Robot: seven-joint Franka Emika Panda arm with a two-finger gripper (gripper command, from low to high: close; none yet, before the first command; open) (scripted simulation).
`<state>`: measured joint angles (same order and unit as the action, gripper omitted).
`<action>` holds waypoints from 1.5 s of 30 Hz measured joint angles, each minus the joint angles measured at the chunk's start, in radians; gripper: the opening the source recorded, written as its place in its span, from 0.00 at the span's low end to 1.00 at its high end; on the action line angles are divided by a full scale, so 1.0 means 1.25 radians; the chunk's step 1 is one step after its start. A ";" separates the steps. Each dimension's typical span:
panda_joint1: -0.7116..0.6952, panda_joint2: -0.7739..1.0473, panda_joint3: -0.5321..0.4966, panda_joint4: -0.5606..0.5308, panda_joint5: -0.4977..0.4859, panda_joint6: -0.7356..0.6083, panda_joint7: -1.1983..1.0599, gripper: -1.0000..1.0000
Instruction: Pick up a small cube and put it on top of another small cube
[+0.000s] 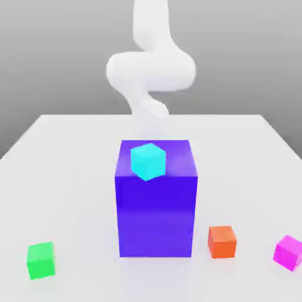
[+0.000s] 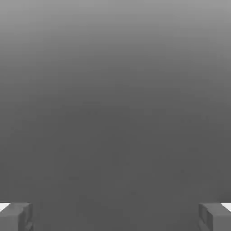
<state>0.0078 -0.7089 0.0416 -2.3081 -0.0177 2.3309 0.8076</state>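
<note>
Two fingertips of my gripper (image 2: pixel 115 219) stand spread wide in the hand view, one near each side, with nothing pinched between them. Past them that camera gives me only plain grey, so I judge that the hand is not aimed at any cube.

Outward from the gripper, in the exterior view, comes the arm (image 1: pixel 151 71), raised behind the block (image 1: pixel 156 215), the big blue-violet one. The cyan cube (image 1: pixel 148 161) appears against the block's top, near its front edge; whether it truly rests there I can't tell from this angle. Nearer that camera, away from the arm, the orange cube (image 1: pixel 222 242) sits on the table (image 1: pixel 236 165) just beside the block, toward the exterior view's right. Farther out the same way lies the pink cube (image 1: pixel 288 253), the one I want, on the table at the edge of the view and well apart from the gripper. My target, the green cube (image 1: pixel 41 260), is on the table on the block's other side, toward the exterior view's left, its top bare.

As I read it, none of the job is done: pink isn't gripped and nothing is stacked. I still have to reach pink, close on it, lift, carry it clear of the tall block, set it squarely on green and let go.
</note>
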 joint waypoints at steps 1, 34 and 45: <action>0.003 0.031 0.014 -0.003 -0.007 0.011 0.003 0.50; 0.276 0.949 0.179 -0.043 -0.282 0.379 0.160 0.00; 0.215 0.830 0.240 -0.074 -0.193 0.293 0.100 0.00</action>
<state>0.2763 0.3285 0.3416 -2.4005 -0.2595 2.6972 0.9331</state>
